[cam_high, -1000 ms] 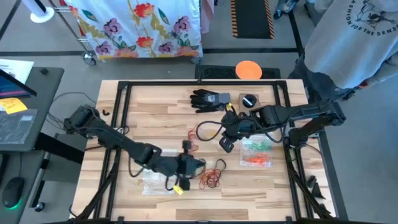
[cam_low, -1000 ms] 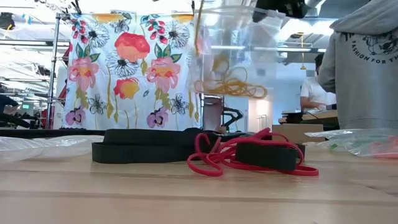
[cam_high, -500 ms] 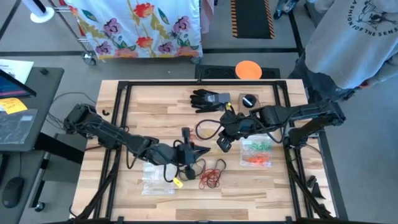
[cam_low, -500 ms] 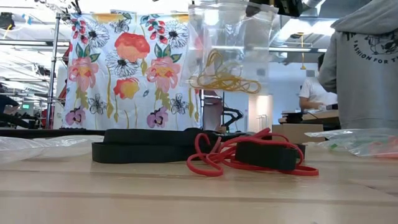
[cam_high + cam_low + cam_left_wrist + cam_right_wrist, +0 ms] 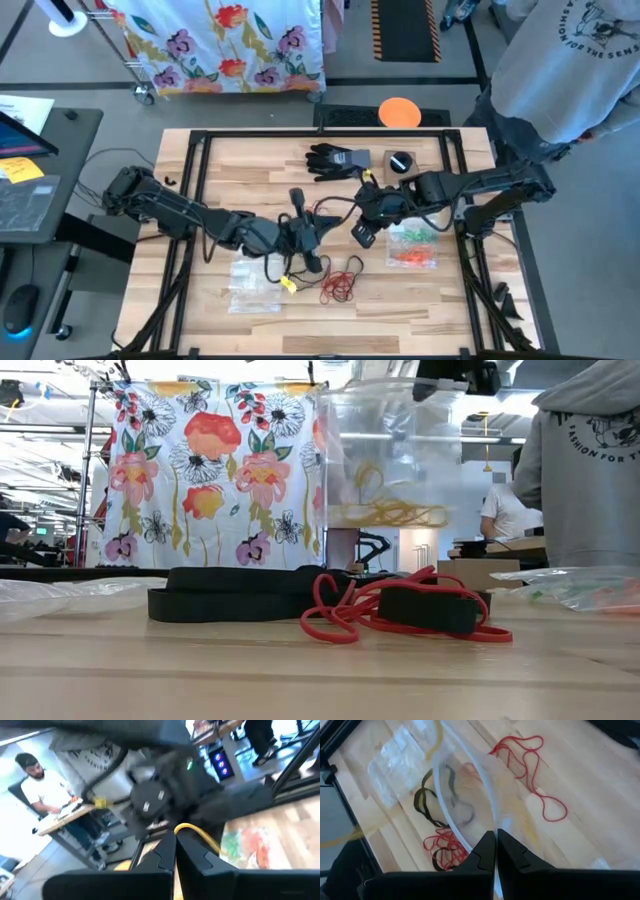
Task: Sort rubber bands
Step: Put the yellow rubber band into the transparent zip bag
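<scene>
My right gripper (image 5: 362, 226) hangs over the table's middle, shut on a clear plastic bag (image 5: 390, 460). The bag hangs open, with yellow rubber bands (image 5: 392, 512) lying in its bottom. My left gripper (image 5: 308, 232) is level, close to the bag's left side, and shut on one yellow rubber band (image 5: 199, 834). Red bands (image 5: 340, 286) and black bands (image 5: 427, 802) lie loose on the table below. Farther right lies a bag of green and orange bands (image 5: 412, 245). My left gripper pinches the yellow band between its two fingertips (image 5: 176, 851). The fingers are level and point toward the right arm. The band's free part (image 5: 210, 842) arches out past the fingertips, clear of the table. My right gripper pinches the bag's top rim (image 5: 487, 822) between its two fingers, which slant down from above. The bag hangs below them with its mouth standing open, clear of the table.
A black glove (image 5: 335, 160) and a small black round thing (image 5: 400, 162) lie at the far middle. Another clear bag (image 5: 250, 285) lies near the front left. A person in a grey hoodie (image 5: 570, 60) stands at the far right corner.
My left gripper has risen higher from above the table near the red bands and gone toward the far edge, up beside the hanging bag, staying shut. The bag has swung and turned below my still right gripper, now showing wider, and its yellow bands have shifted.
</scene>
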Controlling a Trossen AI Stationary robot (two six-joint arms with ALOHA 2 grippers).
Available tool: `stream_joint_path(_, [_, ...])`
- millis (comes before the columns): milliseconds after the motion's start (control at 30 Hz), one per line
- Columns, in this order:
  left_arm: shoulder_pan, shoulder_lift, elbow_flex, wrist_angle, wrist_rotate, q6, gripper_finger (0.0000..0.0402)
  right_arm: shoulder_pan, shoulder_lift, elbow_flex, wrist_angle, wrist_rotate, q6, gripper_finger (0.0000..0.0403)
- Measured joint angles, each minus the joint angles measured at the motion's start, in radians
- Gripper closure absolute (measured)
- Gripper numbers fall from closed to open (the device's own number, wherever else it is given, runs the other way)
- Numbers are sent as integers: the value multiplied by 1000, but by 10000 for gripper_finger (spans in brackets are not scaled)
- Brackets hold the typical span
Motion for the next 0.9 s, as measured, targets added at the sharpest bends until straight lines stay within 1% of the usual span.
stream_joint_path(67, [18, 0, 0, -32, 0, -24, 401, 2, -2, -19, 22, 1, -2, 394])
stream_joint_path(167, [42, 0, 0, -96, 0, -86, 401, -2, -1, -87, 108, 0, -65, 394])
stream_joint_path(233, [48, 0, -10, -104, 0, -113, 401, -27, 1, -126, 139, -41, -105, 394])
stream_joint_path(367, [48, -13, -81, -7, 0, -95, 401, -100, -1, -217, 172, -181, -180, 394])
stream_joint_path(433, [53, -39, -143, 60, 0, -107, 401, -140, 0, -271, 236, -249, -212, 394])
stream_joint_path(500, [63, -73, -230, 140, 1, -121, 401, -195, 0, -330, 344, -339, -262, 394])
stream_joint_path(600, [79, -114, -364, 316, 37, -134, 401, -277, 0, -423, 557, -525, -291, 394])
stream_joint_path(667, [93, -136, -437, 435, 82, -150, 401, -316, 0, -478, 737, -622, -259, 394])
stream_joint_path(700, [102, -141, -465, 487, 103, -156, 401, -330, 0, -495, 794, -647, -226, 394])
stream_joint_path(767, [120, -142, -501, 524, 103, -159, 401, -345, -1, -512, 830, -657, -175, 394])
stream_joint_path(867, [143, -134, -515, 544, 108, -159, 401, -347, -1, -517, 817, -637, -169, 394])
stream_joint_path(900, [151, -136, -515, 553, 131, -162, 401, -346, -1, -517, 822, -624, -166, 394])
